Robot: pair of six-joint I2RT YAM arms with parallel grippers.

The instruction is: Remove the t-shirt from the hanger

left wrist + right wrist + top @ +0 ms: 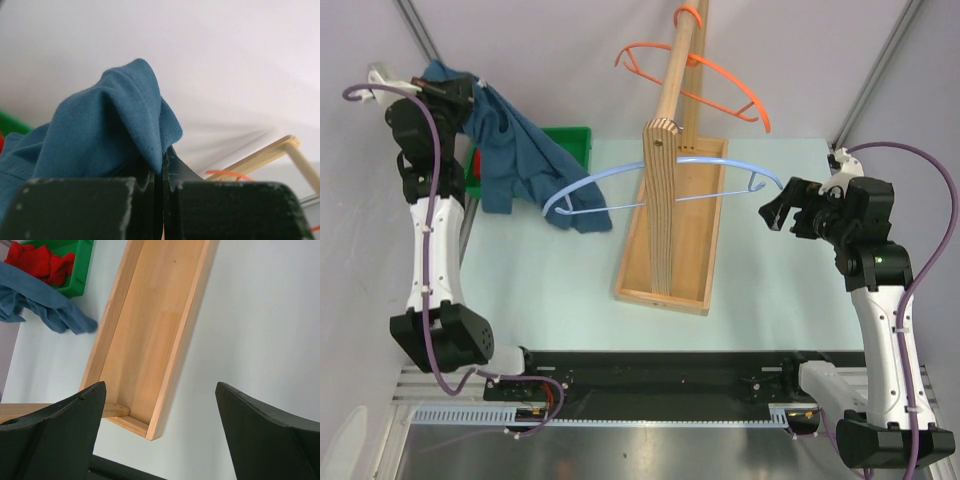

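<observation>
At the far left corner of the worktop (540,290), the left gripper (455,95) is raised high, its jaws clamped on a fold of the blue t-shirt (515,150). In the left wrist view the fabric (105,130) bunches up above the pinched fingers (150,185). From that grip the t-shirt hangs down and to the right. Its lower end overlaps the left end of the light blue hanger (610,172); whether the hanger is threaded through the cloth there cannot be told.

The hanger lies across the upright wooden post (665,200), which rises from a long wooden tray (705,250) at the middle of the worktop. An orange hanger (720,80) hangs farther back, from the wooden bar on top of the post. A green bin (575,140) stands at the far edge behind the shirt, and the right wrist view shows red cloth (37,260) inside it.

Toward the right edge, the right gripper (772,208) hovers just beside the hanger's right end with its jaws spread wide and nothing between them. Its wrist camera looks down between the fingers (60,425) onto the tray and the bare worktop.
</observation>
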